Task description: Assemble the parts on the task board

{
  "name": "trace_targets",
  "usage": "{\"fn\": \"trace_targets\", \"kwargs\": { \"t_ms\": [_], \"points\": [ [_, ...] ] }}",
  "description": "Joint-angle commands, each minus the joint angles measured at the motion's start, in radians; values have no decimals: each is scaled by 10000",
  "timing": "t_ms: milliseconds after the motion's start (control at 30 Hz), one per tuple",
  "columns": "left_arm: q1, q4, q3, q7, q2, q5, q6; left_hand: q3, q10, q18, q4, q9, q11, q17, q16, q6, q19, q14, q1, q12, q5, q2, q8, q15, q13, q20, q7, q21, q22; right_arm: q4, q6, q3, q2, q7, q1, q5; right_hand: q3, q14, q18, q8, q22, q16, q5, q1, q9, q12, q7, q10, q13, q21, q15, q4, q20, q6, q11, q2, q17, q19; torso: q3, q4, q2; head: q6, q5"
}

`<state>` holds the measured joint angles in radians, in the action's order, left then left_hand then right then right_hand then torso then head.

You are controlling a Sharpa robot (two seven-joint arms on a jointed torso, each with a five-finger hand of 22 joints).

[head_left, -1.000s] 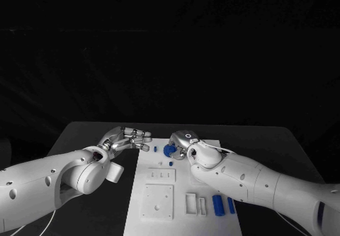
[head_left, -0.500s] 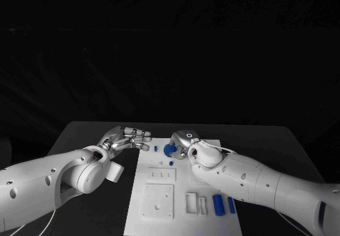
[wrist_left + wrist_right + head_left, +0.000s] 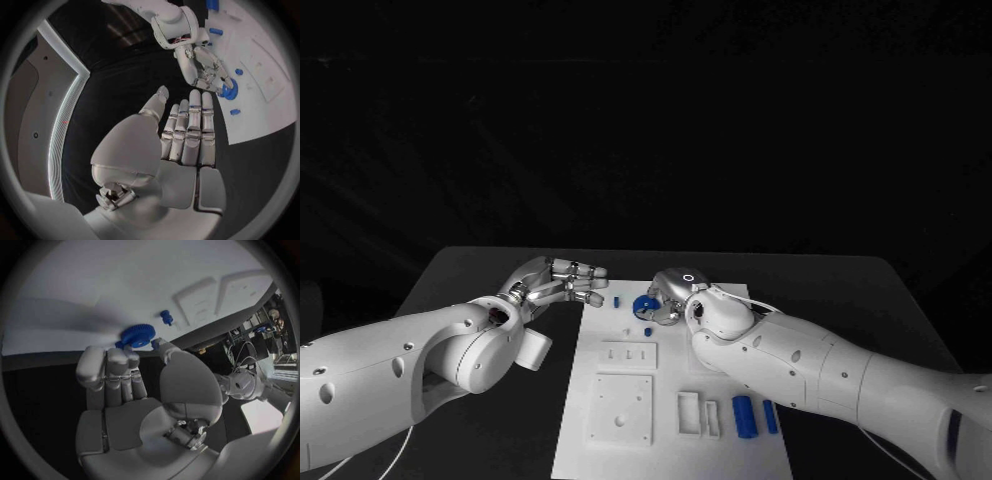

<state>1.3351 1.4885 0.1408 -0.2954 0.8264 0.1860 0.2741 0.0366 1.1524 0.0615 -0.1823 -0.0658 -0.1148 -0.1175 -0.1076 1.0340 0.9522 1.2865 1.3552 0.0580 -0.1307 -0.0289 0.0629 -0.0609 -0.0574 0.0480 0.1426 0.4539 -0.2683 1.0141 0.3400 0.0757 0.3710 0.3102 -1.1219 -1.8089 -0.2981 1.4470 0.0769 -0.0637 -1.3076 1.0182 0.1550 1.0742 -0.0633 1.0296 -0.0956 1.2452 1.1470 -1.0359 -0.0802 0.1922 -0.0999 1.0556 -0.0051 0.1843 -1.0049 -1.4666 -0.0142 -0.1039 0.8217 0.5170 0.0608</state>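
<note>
One small blue gear (image 3: 138, 335), likely light and rigid, we are letting go of with our right hand (image 3: 681, 297) on the task board (image 3: 661, 425); left hand (image 3: 560, 281) beside the board, fingers apart, empty.

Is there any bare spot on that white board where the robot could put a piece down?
The white task board looks bare along its near-left margin, beside the square white plate. The near-right is crowded by two blue cylinders. The far end is busiest: the right hand is releasing a blue toothed gear there, near a small blue peg, with the left hand alongside.
</note>
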Motion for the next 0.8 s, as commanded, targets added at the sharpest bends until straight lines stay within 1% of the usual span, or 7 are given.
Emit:
{"fn": "trace_targets", "kwargs": {
  "t_ms": [33, 233, 367, 567, 667, 733, 800],
  "points": [
    [5, 12, -5, -43, -19, 25, -131, -6, -77, -34, -36, -15, -3, 11, -20, -65, -58, -16, -8, 7, -37, -90, -1, -75, -17, 16, 8, 33, 14, 3, -400, -11, 28, -103, 16, 259, 6, 5, -6, 9, -1361, 61, 99, 4, 3, -2, -6, -16, -5, -65, 68, 33, 80, -28, 30, 8, -16, -413, -1, 4, -4, 23, -15],
    [5, 6, -5, -42, -8, 25, -130, -6, -77, -34, -36, -15, -3, 11, -20, -65, -58, -16, -8, 7, -37, -90, -1, -75, -17, 16, 8, 33, 14, 119, -369, -12, 213, -67, 24, 286, -46, 4, -6, 10, -1359, 73, 202, 71, 3, 25, 6, 5, 7, -71, 58, -59, 72, 28, 20, -10, -27, -415, 5, 1, -1, 30, -23],
    [5, 6, -5, -42, 24, 25, -113, -12, -89, -32, -31, -15, -7, 10, -19, -80, -54, -20, -3, 8, -36, -88, -1, -77, -17, 19, 13, 25, 26, 395, -167, -12, 484, 47, 38, 275, -69, 5, -7, 9, -1361, 77, 235, 65, 3, 29, 7, 10, 8, -78, 58, -72, 71, 28, 17, -11, -31, -417, 20, 27, -5, 31, -53],
    [5, 20, -5, -46, 100, 25, -80, -14, -95, -31, -29, -15, -9, 9, -19, -88, -52, -21, 0, 8, -36, -87, -1, -79, -17, 20, 16, 21, 32, 1050, 519, 10, 1073, 165, 45, 336, -164, 17, -14, 9, -1375, 120, 316, 148, 3, 72, 28, 65, 27, -147, 46, -82, 60, 116, -3, 45, -64, -437, 44, 63, -4, -10, -64],
    [5, 23, -5, -51, 132, 25, -68, -14, -95, -31, -29, -15, -9, 9, -19, -88, -52, -21, 0, 8, -36, -87, -1, -79, -17, 20, 16, 21, 32, 1414, 851, 110, 1409, 132, 45, 480, -190, 18, -15, 9, -1375, 135, 335, 274, 3, 84, 36, 81, 34, -155, 40, -162, 55, 154, -9, 91, -73, -441, 60, 85, -7, -49, -56],
    [5, 22, -5, -55, 155, 25, -62, -14, -95, -31, -29, -15, -9, 9, -19, -88, -52, -21, 0, 8, -36, -87, -1, -79, -17, 20, 16, 21, 32, 1689, 1003, 251, 1684, 75, 44, 607, -103, 13, -22, 16, -1381, 142, 327, 384, 5, 92, 44, 88, 41, -174, 40, -267, 52, 170, -8, 99, -74, -439, 90, 120, -13, -72, -77],
    [5, 17, -5, -59, 176, 25, -57, -14, -95, -31, -29, -15, -9, 9, -19, -88, -52, -21, 0, 8, -36, -87, -1, -79, -17, 20, 16, 21, 32, 1931, 1088, 433, 1970, -25, 44, 783, 107, 13, -25, 15, -1383, 150, 383, 601, 4, 97, 48, 97, 45, -193, 47, -302, 53, 171, -6, 86, -73, -435, 114, 147, -15, -100, -89]
  ]
}}
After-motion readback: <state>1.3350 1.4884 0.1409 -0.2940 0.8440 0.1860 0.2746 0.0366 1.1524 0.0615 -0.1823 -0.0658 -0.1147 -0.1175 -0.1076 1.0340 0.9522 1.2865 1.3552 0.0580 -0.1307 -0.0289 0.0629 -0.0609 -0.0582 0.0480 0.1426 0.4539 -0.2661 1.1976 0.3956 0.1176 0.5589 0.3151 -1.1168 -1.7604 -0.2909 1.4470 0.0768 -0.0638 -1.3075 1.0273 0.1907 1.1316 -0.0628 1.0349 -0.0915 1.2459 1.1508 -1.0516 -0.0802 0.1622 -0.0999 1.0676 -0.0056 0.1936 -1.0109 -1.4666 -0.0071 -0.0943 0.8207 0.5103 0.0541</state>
